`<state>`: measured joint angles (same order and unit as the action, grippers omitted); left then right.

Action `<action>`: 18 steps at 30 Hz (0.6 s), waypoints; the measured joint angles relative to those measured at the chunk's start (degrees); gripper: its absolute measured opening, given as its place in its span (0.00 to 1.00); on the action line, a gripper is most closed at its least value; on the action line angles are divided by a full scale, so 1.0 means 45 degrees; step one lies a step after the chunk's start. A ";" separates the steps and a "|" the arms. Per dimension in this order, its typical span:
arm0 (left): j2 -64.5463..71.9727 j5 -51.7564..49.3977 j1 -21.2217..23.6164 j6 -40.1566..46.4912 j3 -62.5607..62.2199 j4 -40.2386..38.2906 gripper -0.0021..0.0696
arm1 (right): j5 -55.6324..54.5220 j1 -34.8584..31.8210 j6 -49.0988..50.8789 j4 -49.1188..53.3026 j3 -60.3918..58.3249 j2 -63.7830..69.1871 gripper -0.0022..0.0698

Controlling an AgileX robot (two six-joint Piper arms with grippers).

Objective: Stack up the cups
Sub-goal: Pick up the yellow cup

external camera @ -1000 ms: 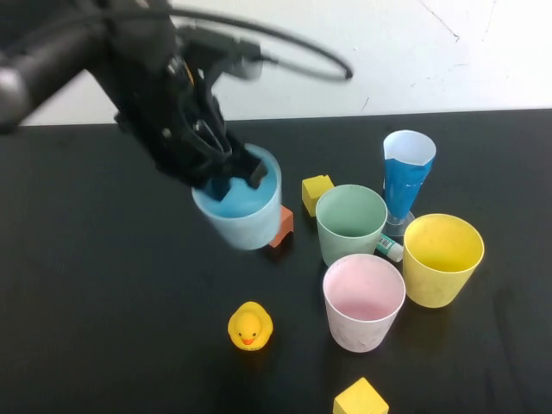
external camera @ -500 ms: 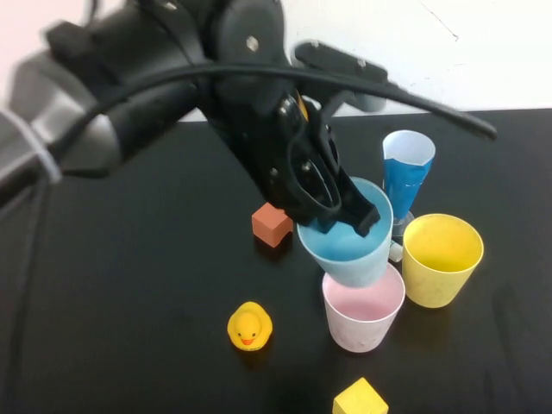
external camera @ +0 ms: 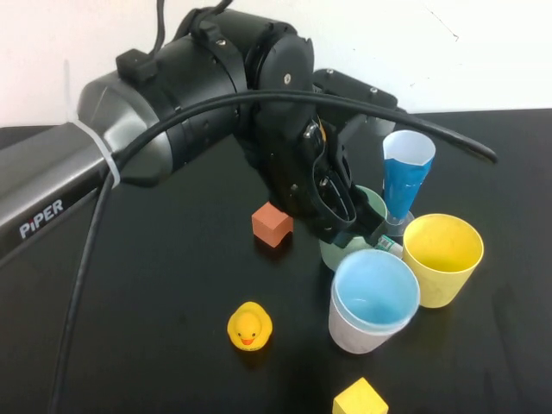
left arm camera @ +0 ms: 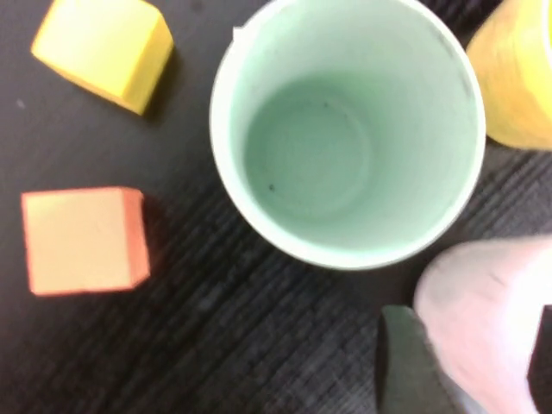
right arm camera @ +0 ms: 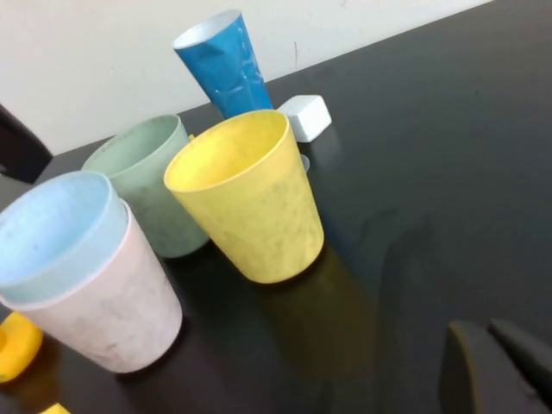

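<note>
We list: pale blue plastic tumbler [external camera: 376,291] nested in pale pink tumbler [external camera: 349,332], lower centre-right. Left claw [external camera: 349,226] open above green tumbler [external camera: 373,203]; right claw [right arm camera: 492,366] closed, parked. Risk: withdrawing claw clips the stack.

Four cups: blue [external camera: 375,289], pink [external camera: 349,332], green [left arm camera: 345,129], yellow [external camera: 442,257]. One stemmed glass [external camera: 404,177], one duck [external camera: 249,327], three blocks: orange [external camera: 272,224], two yellow [external camera: 360,400] [left arm camera: 103,50], possibly more hidden.
</note>
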<state>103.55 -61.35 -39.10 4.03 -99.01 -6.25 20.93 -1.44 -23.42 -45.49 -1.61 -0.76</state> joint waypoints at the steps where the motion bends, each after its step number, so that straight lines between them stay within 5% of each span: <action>1: 0.0000 0.0146 0.0000 -0.0045 0.0000 0.0134 0.44 | 0.0000 0.0000 0.0000 0.0000 0.0000 0.0000 0.03; 13: -0.0232 0.0844 0.0223 -0.0988 -0.0343 0.1578 0.48 | 0.0000 0.0000 -0.0207 -0.0231 0.0000 0.0000 0.03; 15: -0.0231 0.0793 0.0327 -0.0895 -0.0343 0.1674 0.45 | 0.0073 0.0000 -0.0581 -0.0516 0.0000 0.0000 0.03; 18: -0.0349 0.0770 0.0453 -0.0498 -0.0343 0.1933 0.26 | 0.0431 0.0000 -0.1067 -0.0668 0.0212 0.0000 0.03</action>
<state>101.98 -57.88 -37.06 1.79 -100.56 2.45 22.87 -1.44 -28.22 -48.50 -0.66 -0.76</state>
